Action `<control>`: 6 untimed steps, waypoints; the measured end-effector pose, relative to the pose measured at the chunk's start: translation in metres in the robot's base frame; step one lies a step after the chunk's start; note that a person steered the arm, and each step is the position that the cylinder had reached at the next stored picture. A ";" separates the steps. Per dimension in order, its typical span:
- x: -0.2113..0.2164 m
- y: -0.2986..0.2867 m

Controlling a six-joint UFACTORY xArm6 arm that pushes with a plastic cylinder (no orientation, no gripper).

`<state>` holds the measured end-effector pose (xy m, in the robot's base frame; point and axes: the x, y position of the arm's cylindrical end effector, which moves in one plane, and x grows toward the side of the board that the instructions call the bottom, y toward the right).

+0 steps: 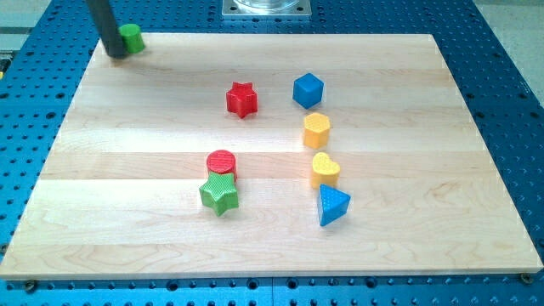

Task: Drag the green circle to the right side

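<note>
The green circle (132,38) sits at the board's top left corner, near the top edge. My tip (116,53) is right against its left side, and the dark rod partly hides it. All other blocks lie away from it, toward the middle of the board.
A red star (241,99), a blue cube (308,90), a yellow hexagon (316,130), a yellow heart (325,169) and a blue triangle (332,205) stand mid-board. A red circle (221,162) touches a green star (219,195). The wooden board (425,229) lies on a blue perforated table.
</note>
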<state>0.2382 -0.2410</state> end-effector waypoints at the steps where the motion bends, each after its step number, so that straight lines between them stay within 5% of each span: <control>1: -0.013 -0.031; 3: -0.041 0.022; 6: 0.038 0.069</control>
